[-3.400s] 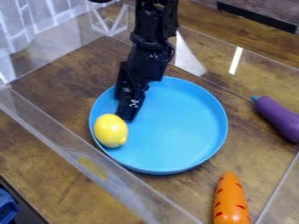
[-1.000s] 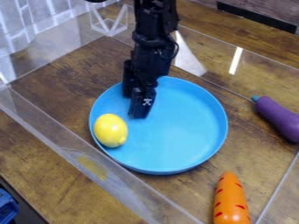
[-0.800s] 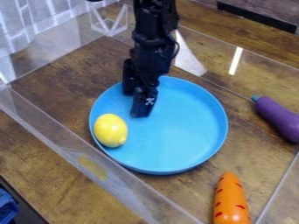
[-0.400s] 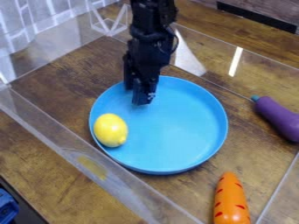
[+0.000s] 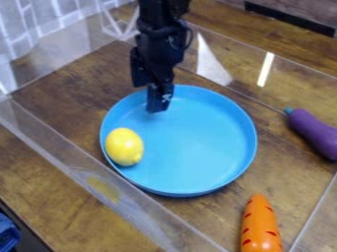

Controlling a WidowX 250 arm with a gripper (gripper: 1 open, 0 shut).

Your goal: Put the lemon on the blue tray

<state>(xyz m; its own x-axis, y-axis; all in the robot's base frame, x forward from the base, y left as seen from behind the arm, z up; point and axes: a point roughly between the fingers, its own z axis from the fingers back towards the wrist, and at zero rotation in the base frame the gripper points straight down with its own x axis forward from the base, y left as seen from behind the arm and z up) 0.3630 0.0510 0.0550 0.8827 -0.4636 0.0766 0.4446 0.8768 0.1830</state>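
The yellow lemon (image 5: 124, 146) lies on the blue tray (image 5: 211, 148), in its left part close to the rim. My black gripper (image 5: 156, 99) hangs from above over the tray's back part, a little left of centre, well clear of the lemon and a bit behind it. Its fingers point down and hold nothing; they look open, though I see them nearly side-on.
A purple eggplant (image 5: 316, 132) lies at the right of the wooden table (image 5: 79, 84). An orange carrot (image 5: 259, 225) lies at the front right. Clear plastic walls (image 5: 66, 157) fence the workspace at the front left and back.
The gripper has lifted and shifted back and left, still over the tray's inside. The lemon has stayed where it lies on the tray.
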